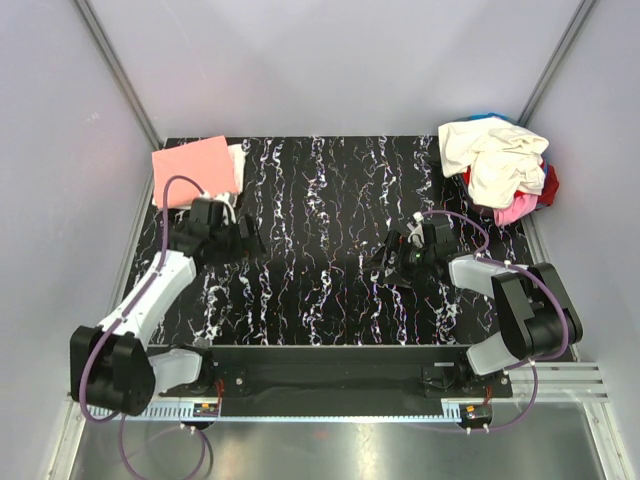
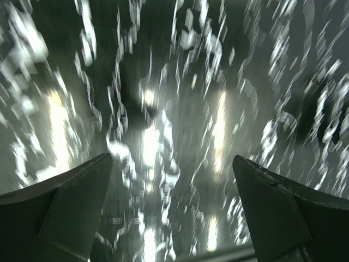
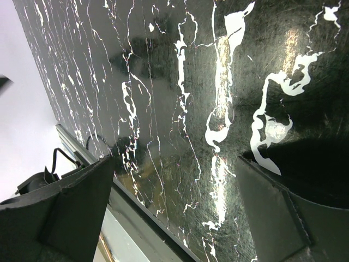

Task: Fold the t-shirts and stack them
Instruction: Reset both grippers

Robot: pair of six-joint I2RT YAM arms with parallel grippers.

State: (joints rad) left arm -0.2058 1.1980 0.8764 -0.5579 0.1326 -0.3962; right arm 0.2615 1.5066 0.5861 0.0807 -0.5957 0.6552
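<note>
Folded pink shirt [image 1: 192, 170] at 10 o'clock on tabletop [image 1: 320, 200]. Left claw [image 2: 172, 161] near it, spread wide apart, empty. Right claw [image 3: 174, 161] spread wide apart too, empty. Messy shirt pile [image 1: 497, 165] up at 1 o'clock from Right claw. Nearer right arm, so likely its job.

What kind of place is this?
Probably a robotics lab cell, not a home: plain grey panels wall in a black marbled table, and the left arm and right arm are bolted to its near edge.
</note>
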